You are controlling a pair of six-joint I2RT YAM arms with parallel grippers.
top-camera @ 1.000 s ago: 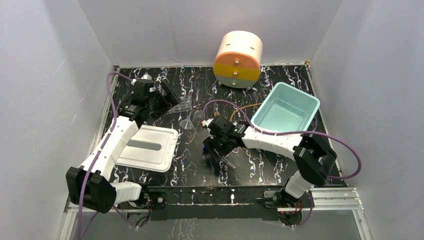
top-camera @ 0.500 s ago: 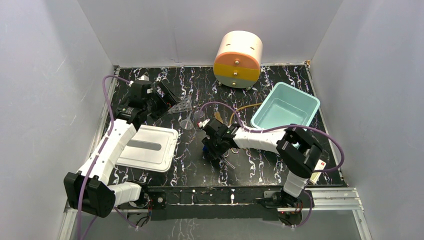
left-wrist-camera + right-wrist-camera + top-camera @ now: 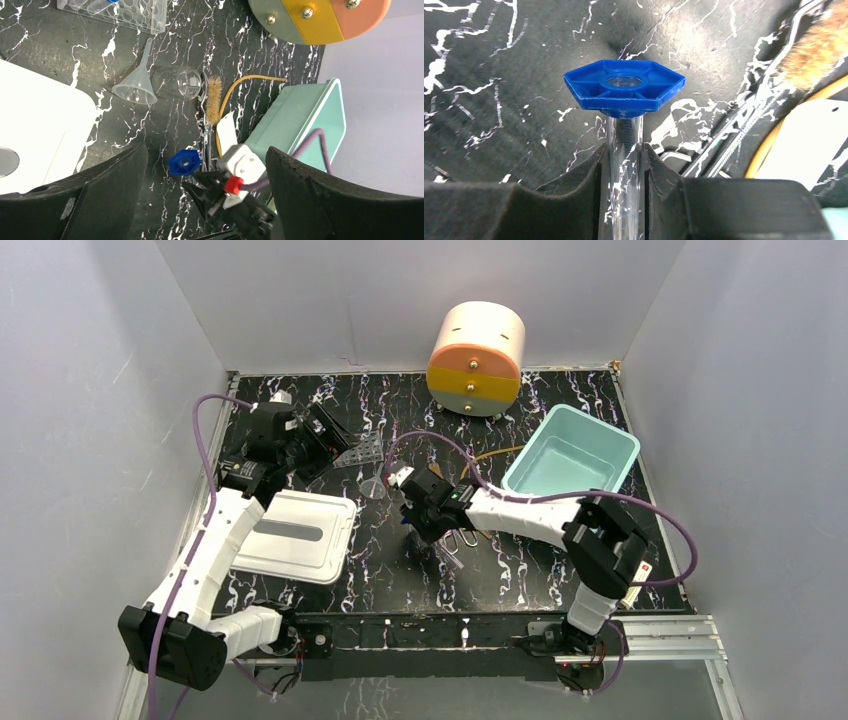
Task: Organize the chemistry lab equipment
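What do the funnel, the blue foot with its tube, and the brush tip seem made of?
The funnel: clear glossy plastic, probably; the table shows through. The blue foot: opaque moulded plastic, ribbed. Its tube: clear, with printed marks; glass or plastic, unclear. The brush tip: tan fuzzy bristles, fibre unclear.

**Top external:** high behind the arm bases, looking down over the whole tabletop (image 3: 520,575). **Left wrist:** raised, facing down on the centre. **Right wrist:** low and very close. Both wrist views share the blue-footed clear tube (image 3: 624,85).
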